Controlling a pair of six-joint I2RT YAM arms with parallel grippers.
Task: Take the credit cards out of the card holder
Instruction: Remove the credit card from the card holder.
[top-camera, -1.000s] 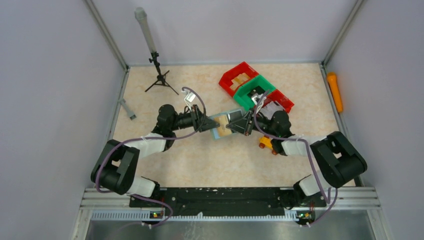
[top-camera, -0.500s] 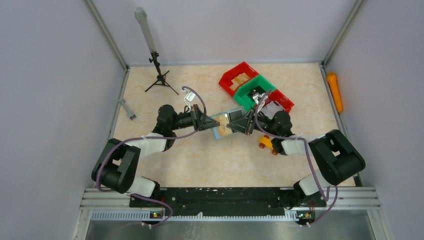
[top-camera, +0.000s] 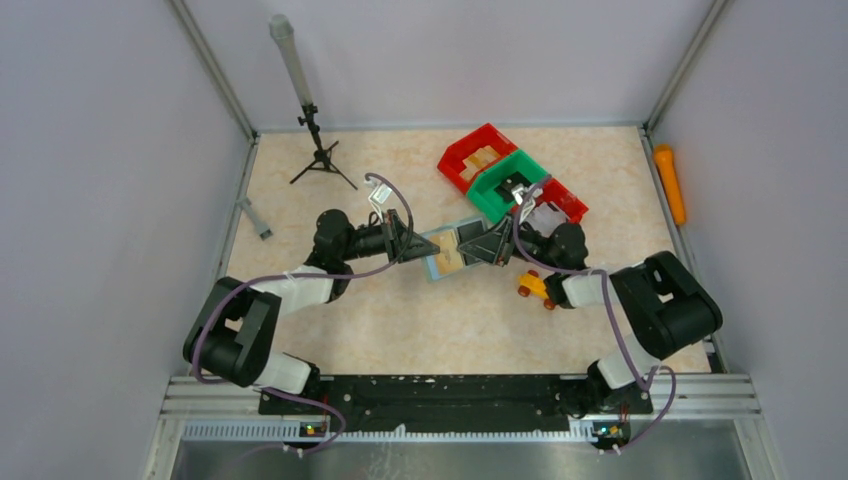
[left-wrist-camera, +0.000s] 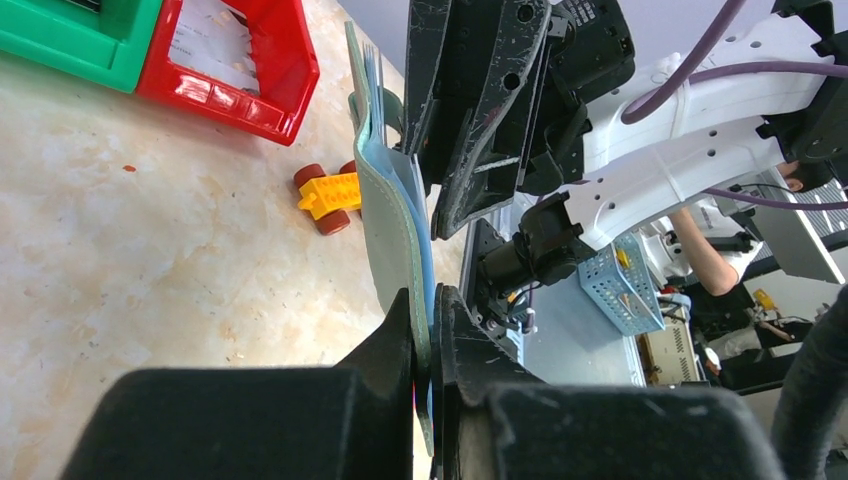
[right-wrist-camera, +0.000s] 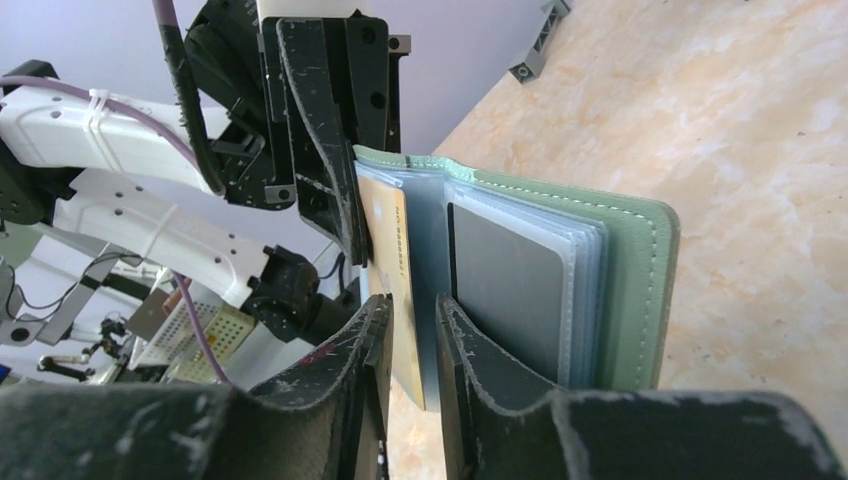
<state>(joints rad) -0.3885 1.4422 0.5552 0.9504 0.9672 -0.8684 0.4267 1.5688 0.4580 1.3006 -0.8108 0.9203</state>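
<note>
The left claw (left-wrist-camera: 432, 310) holds the card holder (left-wrist-camera: 392, 215) clamped by one edge, raised between both arms. The right claw (right-wrist-camera: 415, 305), fingers slightly apart, straddles the tan credit card (right-wrist-camera: 388, 240); its long side runs across these fingers.

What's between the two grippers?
The open card holder, a tan card inside, spans left gripper to right gripper. Top view shows it; both wrist views confirm.
</note>
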